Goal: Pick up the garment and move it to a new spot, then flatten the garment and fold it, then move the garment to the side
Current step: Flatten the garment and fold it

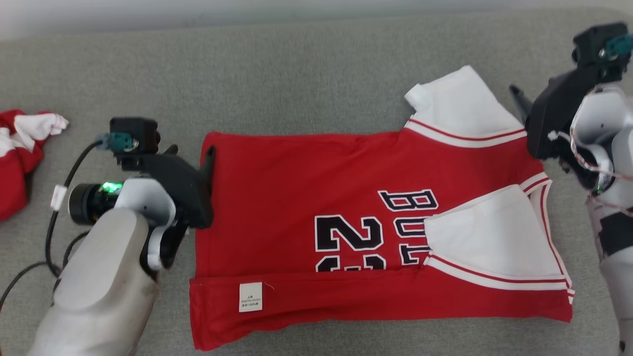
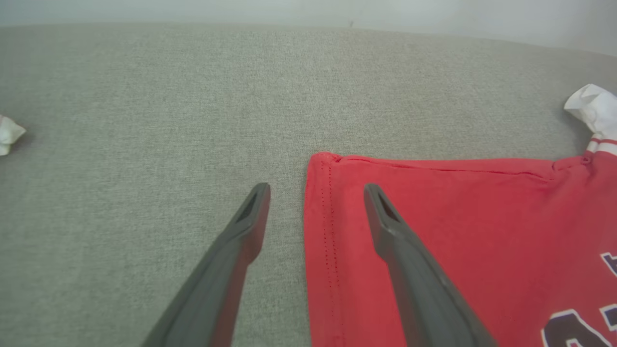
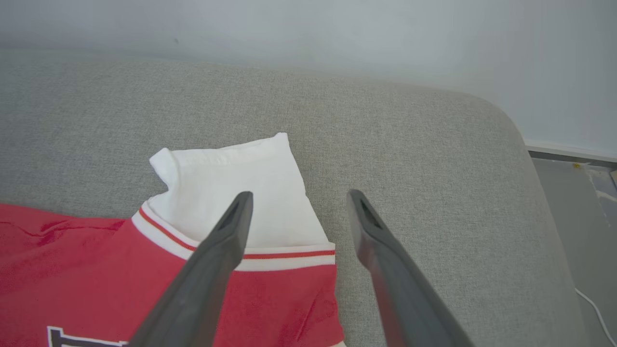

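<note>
- Head view: garment (image 1: 346,198), a red jersey with white sleeves, lies flat on the grey cushion (image 1: 296,74) between the 2 grippers. Its near long edge is folded over, with the white care label (image 1: 250,296) facing up.
- Head view: left gripper (image 1: 192,151) sits at the jersey's hem end. 1 finger is over the red edge and 1 is off it. Jaws are spread, nothing held.
- Head view: right gripper (image 1: 521,101) is just beside the far white sleeve (image 1: 460,106). I can read 1 finger here, so the spread is probably wide, but it's unclear from this angle.
- Head view: second red-and-white cloth (image 1: 20,153) lies well outboard of the left gripper.
- Left wrist view: left gripper (image 2: 318,190) is wide open and empty. The garment (image 2: 458,231) hem corner lies between the tips, 1 finger over red cloth, 1 over bare cushion (image 2: 144,120). The finger doesn't touch the cloth.
- Right wrist view: right gripper (image 3: 300,195) is wide open and empty. 1 finger is over the white sleeve (image 3: 231,178), the other over bare cushion (image 3: 409,144) just past the sleeve edge. The garment (image 3: 96,270) body is on the sleeve-side finger's side.
- Right wrist view: wall (image 3: 337,38) is beyond the tips, floor (image 3: 578,217) and a thin cable (image 3: 590,303) outboard.
</note>
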